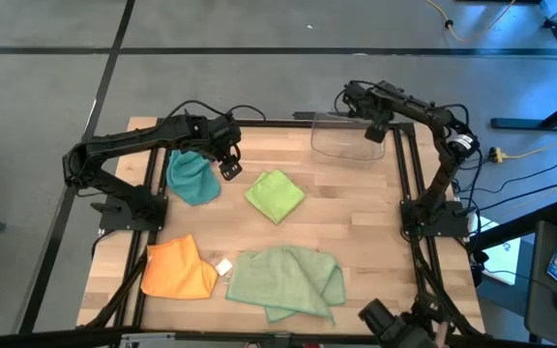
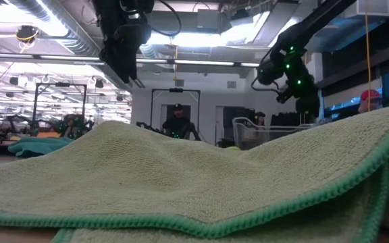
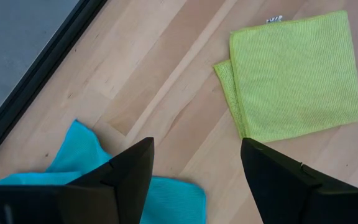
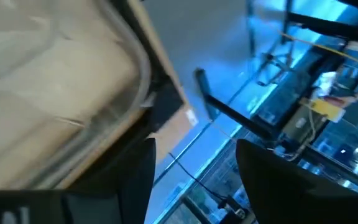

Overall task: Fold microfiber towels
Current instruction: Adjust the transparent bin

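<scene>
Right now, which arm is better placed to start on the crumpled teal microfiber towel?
Probably the left. The left gripper hangs open just beside the crumpled teal microfiber towel, empty. The right gripper is open too, but sits across the table over the clear plastic bin.

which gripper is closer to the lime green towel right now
Left. The left gripper hovers open just beside the lime green towel, between it and the teal towel. The right gripper is farther off, over the clear plastic bin at the table's far edge.
</scene>
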Robot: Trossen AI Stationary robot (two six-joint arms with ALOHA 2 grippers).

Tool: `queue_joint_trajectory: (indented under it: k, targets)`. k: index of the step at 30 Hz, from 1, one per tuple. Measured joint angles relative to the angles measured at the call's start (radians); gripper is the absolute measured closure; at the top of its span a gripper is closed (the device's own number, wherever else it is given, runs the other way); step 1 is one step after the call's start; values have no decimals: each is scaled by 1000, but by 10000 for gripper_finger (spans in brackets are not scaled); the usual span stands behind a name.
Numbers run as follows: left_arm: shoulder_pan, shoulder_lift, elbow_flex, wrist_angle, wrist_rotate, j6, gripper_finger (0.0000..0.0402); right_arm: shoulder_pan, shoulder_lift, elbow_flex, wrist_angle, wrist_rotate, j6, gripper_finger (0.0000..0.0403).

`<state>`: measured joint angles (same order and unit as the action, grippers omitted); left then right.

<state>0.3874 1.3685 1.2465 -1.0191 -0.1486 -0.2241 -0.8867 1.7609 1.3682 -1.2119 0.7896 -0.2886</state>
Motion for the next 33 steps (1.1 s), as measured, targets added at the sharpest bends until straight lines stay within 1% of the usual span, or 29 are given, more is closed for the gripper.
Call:
queue_joint_trajectory:
  k: [3,4,5,6,8,12,13,14,15,18,21,25,28,30,33]
  targets:
    - [0,0,0,0,0,1,166,2,-58,0,1,67,27,178]
    - [0,0,0,0,0,5,166,3,-84,0,1,70,48,178]
    - [0,0,0,0,0,11,166,10,-113,0,-1,52,72,178]
    - [0,0,0,0,0,17,166,16,-147,0,-7,1,99,178]
    - [0,0,0,0,0,18,166,35,-223,0,-28,-170,155,178]
    - [0,0,0,0,0,18,166,85,-374,0,-43,-660,268,178]
    - [0,0,0,0,0,18,166,102,-409,-4,-37,-749,290,178]
    - [0,0,0,0,0,18,166,125,-444,-15,-24,-805,306,178]
    - [0,0,0,0,0,18,166,151,-476,-33,-5,-835,310,178]
    - [0,0,0,0,0,18,166,236,-559,-130,63,-852,333,178]
    - [0,0,0,0,0,18,166,316,-623,-291,106,-847,441,178]
    - [0,0,0,1,0,18,166,404,-654,-537,191,-816,583,178]
    - [0,0,0,8,0,18,166,462,-655,-688,308,-792,686,178]
    - [0,0,0,20,0,18,166,486,-655,-760,395,-718,718,178]
    - [0,0,0,36,0,18,166,493,-655,-831,526,-529,763,178]
